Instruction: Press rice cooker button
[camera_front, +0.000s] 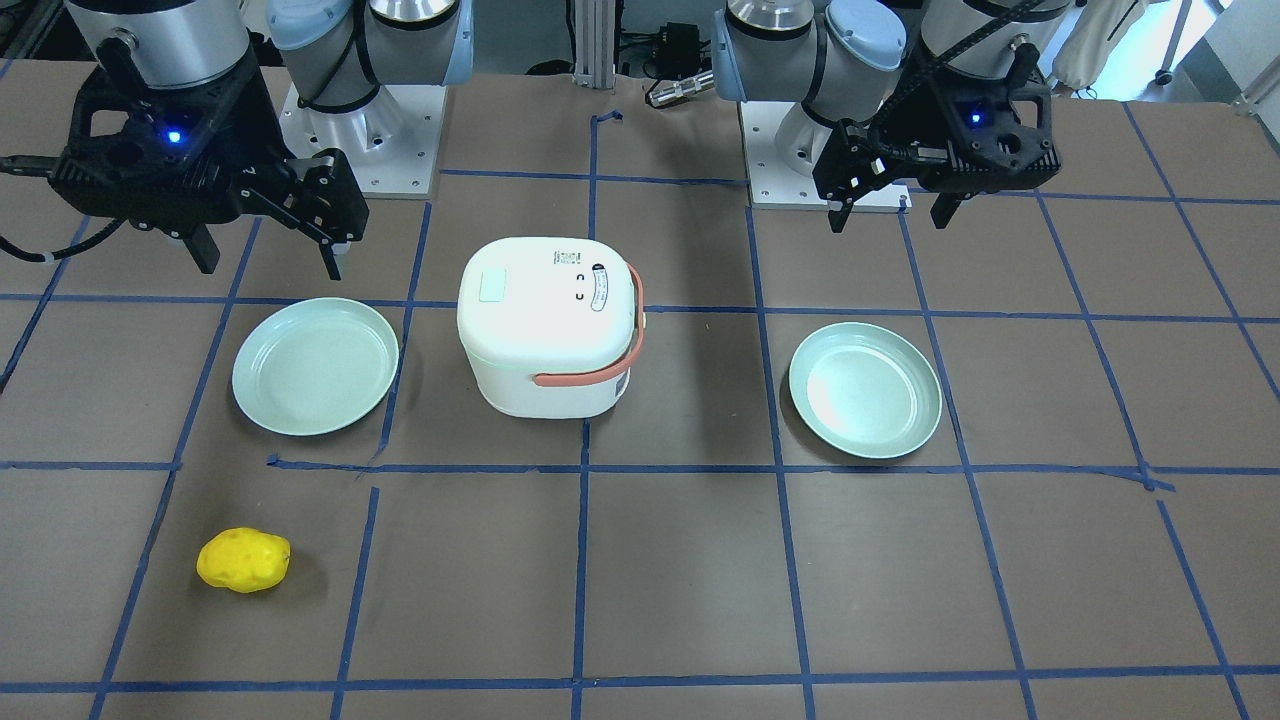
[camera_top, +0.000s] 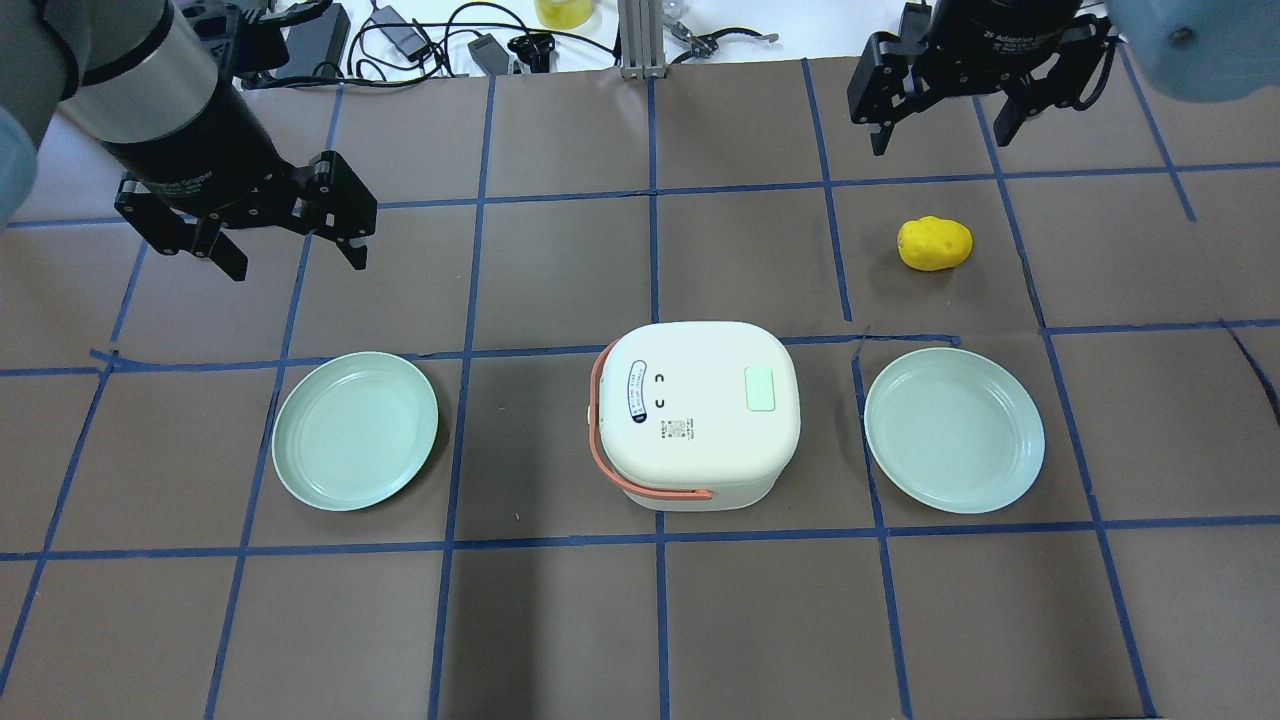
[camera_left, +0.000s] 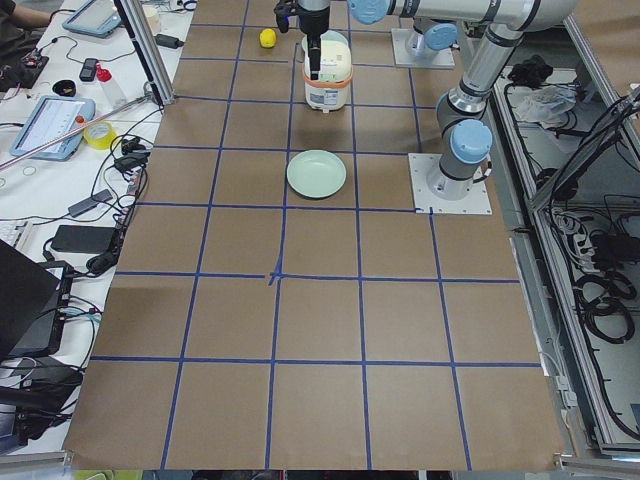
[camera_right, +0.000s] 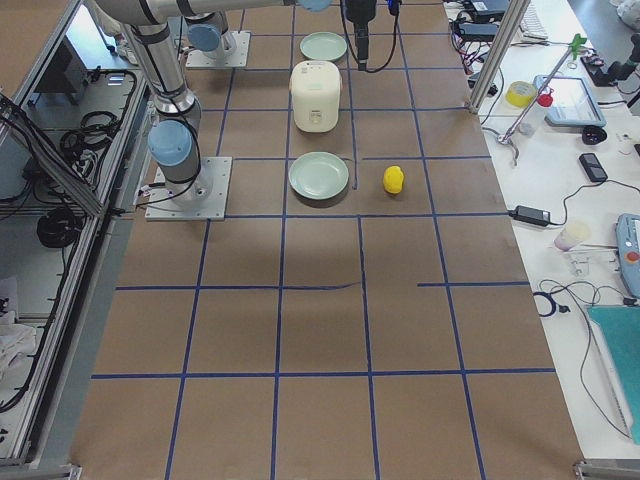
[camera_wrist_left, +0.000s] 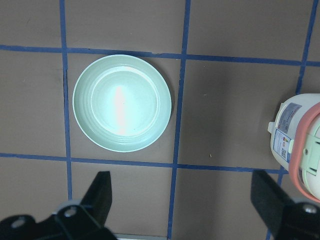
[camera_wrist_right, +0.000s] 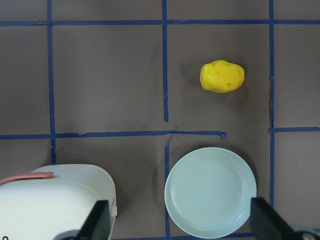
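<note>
The rice cooker (camera_top: 700, 410) is set mid-table (camera_top: 560, 620), its pale-green lid button (camera_top: 761, 388) untouched. The left claw (camera_top: 296, 262) and right claw (camera_top: 938, 135) are held wide open, empty, well apart from it. Approach is judged pending: one claw must be lowered onto the button.

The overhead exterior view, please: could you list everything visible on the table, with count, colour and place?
rice cooker: one, white with a salmon handle, table centre.
button: one, pale green, on the cooker's lid, toward the robot's right.
plates: two, pale green, empty, one on each side of the cooker.
lumpy object: one, yellow, beyond the right-hand plate.
table: one, brown with a blue tape grid.
left pincer: one, black, open, above the table beyond the left-hand plate.
right pincer: one, black, open, beyond the lumpy object.
</note>
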